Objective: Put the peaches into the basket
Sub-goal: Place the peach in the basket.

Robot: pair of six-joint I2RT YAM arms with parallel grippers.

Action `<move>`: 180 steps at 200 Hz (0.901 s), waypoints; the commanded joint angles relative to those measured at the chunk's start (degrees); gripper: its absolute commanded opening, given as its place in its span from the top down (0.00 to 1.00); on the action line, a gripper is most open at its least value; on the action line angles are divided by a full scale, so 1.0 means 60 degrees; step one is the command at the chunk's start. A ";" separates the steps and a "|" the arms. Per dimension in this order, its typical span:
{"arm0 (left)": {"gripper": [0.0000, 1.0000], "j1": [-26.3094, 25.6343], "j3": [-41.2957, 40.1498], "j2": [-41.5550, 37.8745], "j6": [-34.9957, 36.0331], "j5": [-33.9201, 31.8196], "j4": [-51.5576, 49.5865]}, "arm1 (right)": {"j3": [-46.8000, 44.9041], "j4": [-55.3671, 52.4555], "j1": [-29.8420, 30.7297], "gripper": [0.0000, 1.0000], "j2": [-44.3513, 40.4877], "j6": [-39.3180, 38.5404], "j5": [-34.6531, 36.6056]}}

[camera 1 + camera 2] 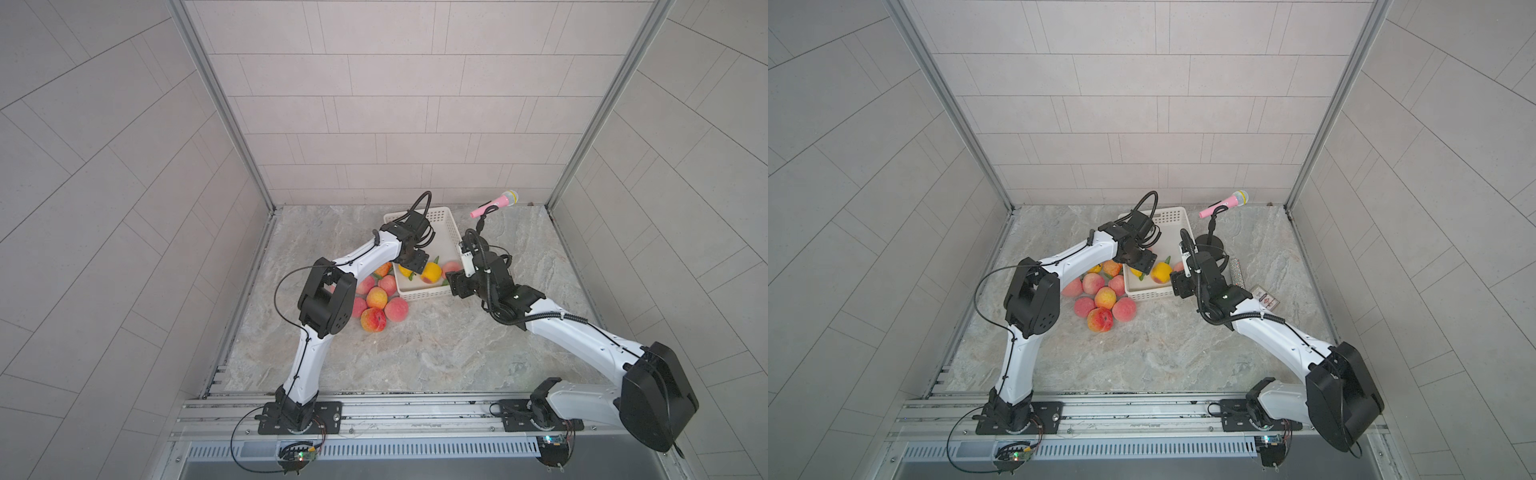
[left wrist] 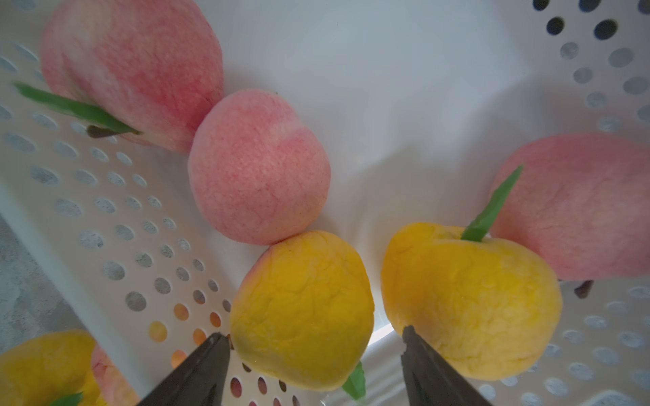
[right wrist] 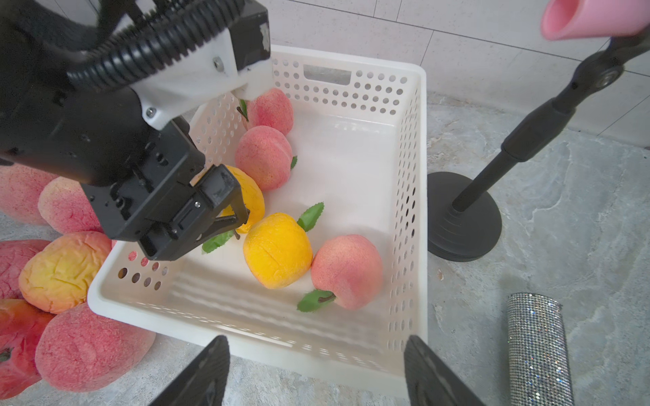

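Your left claw (image 2: 313,334) hangs inside the basket (image 2: 105,211) with its fingers (image 2: 197,369) spread apart. A yellow peach (image 2: 302,309) rests on the basket floor between them. One tip sits right at its skin and the other stands clear of it, so the claw grips nothing. That clear tip overlaps a second yellow peach (image 2: 471,302) with a green leaf, just beside the first; you cannot tell whether it touches.

Ahead of the left claw, two pink peaches (image 2: 258,168) lie in a row along the perforated wall, touching each other, and the nearer one touches the yellow peach. A third pink peach (image 2: 580,207) lies just past the leafed yellow one.

On the far side of that wall from the left claw, a heap of peaches (image 1: 376,299) in pink and orange-red sits on the tabletop (image 1: 415,353), pressed close to the basket, partly under your left arm.

Your right claw (image 3: 316,342) hovers outside the basket, just short of its near end wall, with its fingers wide apart and nothing between them. Off to one side of it stand the black base of a microphone stand (image 3: 464,221) and a glittery silver cylinder (image 3: 536,348), both apart from the basket.
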 commanded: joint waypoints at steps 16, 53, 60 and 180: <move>0.16 -0.0039 0.0290 -0.0601 -0.0036 -0.0066 -0.0240 | -0.0049 0.0119 -0.0029 0.21 -0.0089 0.0108 -0.0178; 0.16 -0.0022 0.0275 -0.1212 -0.0106 -0.0019 -0.0187 | -0.0086 0.0352 0.0003 0.22 -0.0149 0.0170 -0.1168; 0.16 -0.0018 0.0275 -0.1322 -0.0108 -0.0045 -0.0197 | -0.0093 0.0390 0.0026 0.22 -0.0148 0.0251 -0.1358; 0.13 0.2189 -0.2306 -0.4170 -0.0361 0.1024 0.0384 | -0.0804 0.0681 0.2072 0.26 -0.0129 0.2803 -0.3824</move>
